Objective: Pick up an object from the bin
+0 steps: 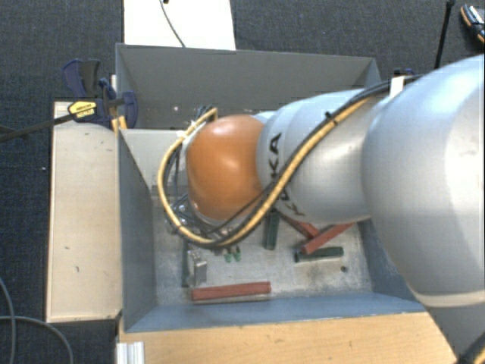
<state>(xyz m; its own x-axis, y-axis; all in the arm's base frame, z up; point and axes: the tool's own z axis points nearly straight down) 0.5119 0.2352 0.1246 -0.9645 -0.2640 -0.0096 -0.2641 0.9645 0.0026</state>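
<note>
We saw a smooth, rounded orange cover (220,165) on the arm's wrist, a yellow-and-black cable (292,169) looped round it, low inside the grey metal bin (242,82). Beneath the cover the tool (195,268) showed as a small grey metal piece over the left part of the bin's scuffed, speckled floor. We could not tell whether it was released or clenched. Nearest to it lay a long, flat, straight-edged reddish-brown bar (231,291), along the bin's lower wall, its left end just beside the tool. Small green bits (232,256) lay close by. Toward the right wall lay a dark green stick (269,235), a tilted red bar (324,238) and a dark green bar (318,255). Dark carpet (45,36) surrounded the bin.
</note>
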